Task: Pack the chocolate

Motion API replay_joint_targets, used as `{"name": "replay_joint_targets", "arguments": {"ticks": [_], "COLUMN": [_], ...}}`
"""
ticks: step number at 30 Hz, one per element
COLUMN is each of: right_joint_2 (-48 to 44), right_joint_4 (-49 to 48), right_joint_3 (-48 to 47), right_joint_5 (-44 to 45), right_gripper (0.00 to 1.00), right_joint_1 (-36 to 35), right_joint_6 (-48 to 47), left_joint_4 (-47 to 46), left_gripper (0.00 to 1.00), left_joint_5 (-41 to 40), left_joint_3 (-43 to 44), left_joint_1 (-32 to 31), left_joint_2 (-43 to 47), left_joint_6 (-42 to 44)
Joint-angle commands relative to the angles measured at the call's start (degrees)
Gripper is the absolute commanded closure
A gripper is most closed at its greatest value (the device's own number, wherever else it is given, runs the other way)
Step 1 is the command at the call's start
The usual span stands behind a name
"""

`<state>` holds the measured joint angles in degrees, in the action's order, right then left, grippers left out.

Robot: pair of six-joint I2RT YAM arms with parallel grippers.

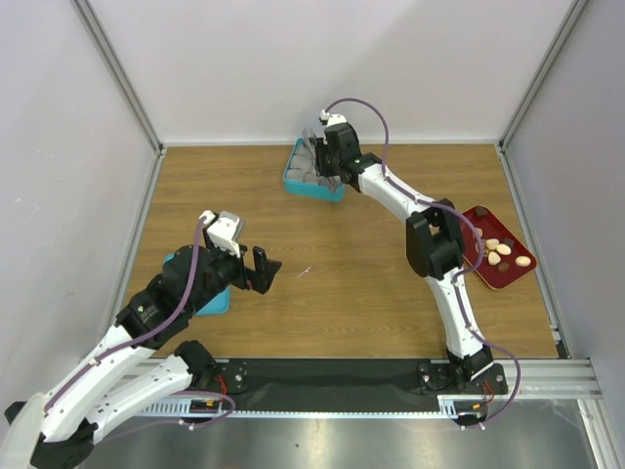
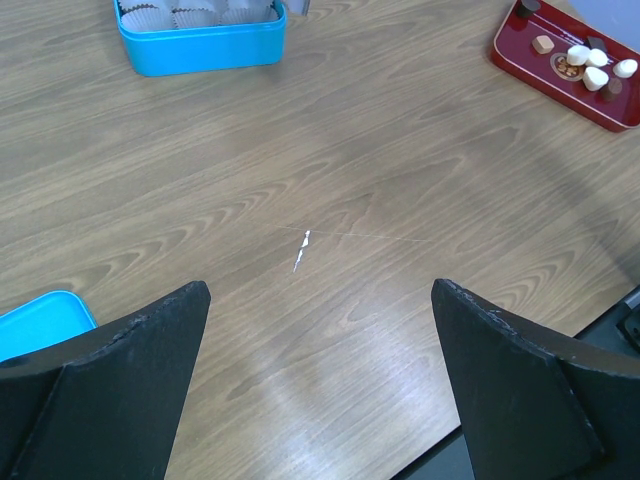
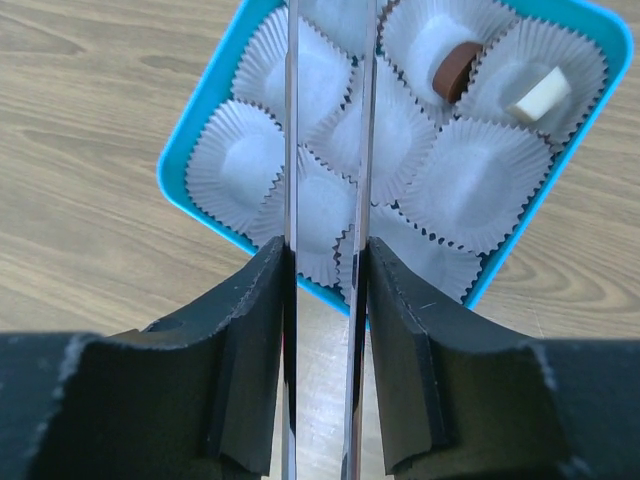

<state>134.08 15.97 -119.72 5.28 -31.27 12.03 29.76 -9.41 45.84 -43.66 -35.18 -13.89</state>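
Right hand (image 3: 327, 262) at lower centre pinches the tweezers (image 3: 292, 150) over the teal box (image 3: 610, 30), probably for clean placing. Two pieces of chocolate (image 3: 458, 70) lie in cups (image 3: 240, 165), upper right. Left hand (image 1: 259, 272) hangs spread wide, lower left.

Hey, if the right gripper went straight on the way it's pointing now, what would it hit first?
The tweezers clamped in the right gripper lead, so they would most likely meet the paper cups inside the teal box first. Their tips run off the picture, so which cup is unclear.
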Motion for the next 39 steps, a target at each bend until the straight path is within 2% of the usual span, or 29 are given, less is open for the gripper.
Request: {"name": "replay_joint_targets", "arguments": {"ticks": [1,17,22,26,28,33,39], "right_joint_2": [0.74,2.41,-0.22,-7.67,-13.65,-30.50,-48.01], "right_joint_4": [-2.25,-2.61,-0.32,2.04,6.16,20.05,34.12], "right_joint_3": [-2.89,-3.76,-5.87,-3.69,-1.93,10.54,26.87], "right_joint_5": [0.35,1.40,2.71,5.26,7.01,10.19,11.33], "right_gripper": [0.60,0.57,0.57,0.58,0.58,0.57,0.57], "right_joint_1": [-0.02,0.07,-0.02,0.24,0.77,3.57,11.92], "right_joint_6": [-0.61,-1.84,-3.15,-4.12,-3.86,1.41,6.33], "left_joint_4": [-1.11,-1.19,-1.11,-1.19,-1.11,-1.19,-1.37], "left_gripper": [0.00,0.00,0.00,0.00,0.00,0.00,0.00], "left_joint_5": [-0.87,-0.79,-0.87,-0.79,-0.70,-0.17,1.58], "left_joint_3": [0.30,0.30,0.39,0.47,0.47,0.30,0.30], "left_joint_1": [-0.02,-0.02,-0.02,0.06,-0.02,0.07,-0.02], "left_joint_2": [0.46,0.20,-0.07,-0.15,0.02,0.55,0.55], "left_joint_6": [1.06,1.15,1.23,1.23,1.06,1.06,1.15]}}
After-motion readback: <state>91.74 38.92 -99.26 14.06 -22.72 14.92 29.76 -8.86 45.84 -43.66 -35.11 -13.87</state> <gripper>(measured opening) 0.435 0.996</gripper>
